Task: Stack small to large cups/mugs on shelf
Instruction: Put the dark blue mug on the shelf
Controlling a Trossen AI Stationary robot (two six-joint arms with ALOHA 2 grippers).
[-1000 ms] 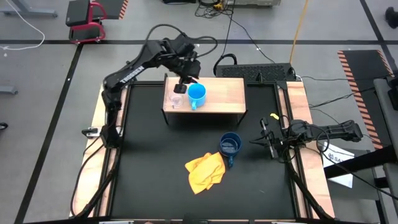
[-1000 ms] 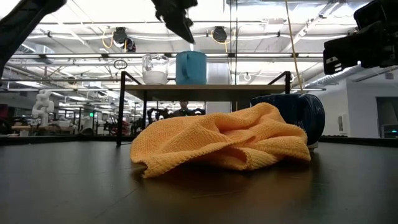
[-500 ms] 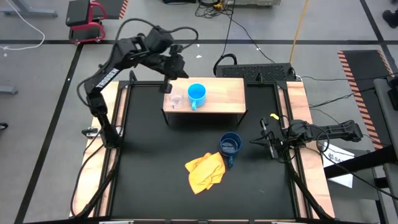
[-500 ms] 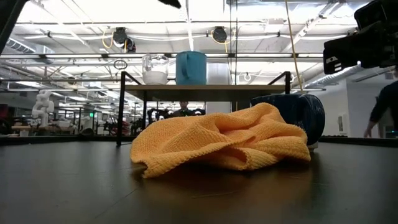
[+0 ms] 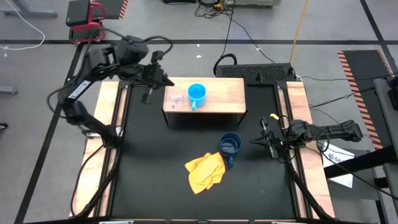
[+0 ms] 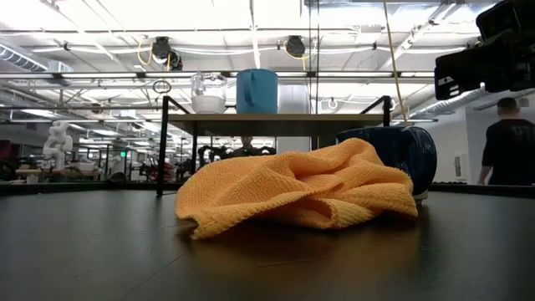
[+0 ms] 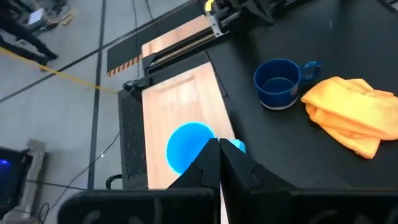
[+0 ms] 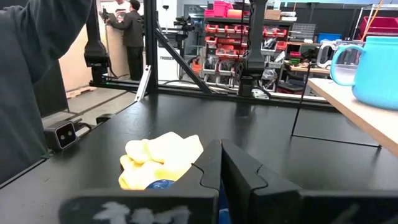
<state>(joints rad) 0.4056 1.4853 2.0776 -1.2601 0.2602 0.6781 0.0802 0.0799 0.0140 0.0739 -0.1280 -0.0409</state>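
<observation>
Black table [image 5: 155, 149] carries shelf [image 5: 221, 93] at far edge: glass cup [image 5: 176, 100], light blue mug [image 5: 196, 94] at its left end. Dark blue mug [image 5: 231, 145] on table, seemingly touching yellow cloth [image 5: 204, 171]. Left gripper [image 5: 148, 95] closed, empty, off shelf's left end. Right gripper [image 5: 261, 140] closed, empty, right edge.

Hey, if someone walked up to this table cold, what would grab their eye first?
Probably the crumpled yellow cloth on the black mat near the table's front, with the dark blue mug right beside it. Next, the light blue mug and the small clear glass cup standing side by side on the wooden shelf toward the back. The left end effector hangs shut just off the shelf's left end.
</observation>
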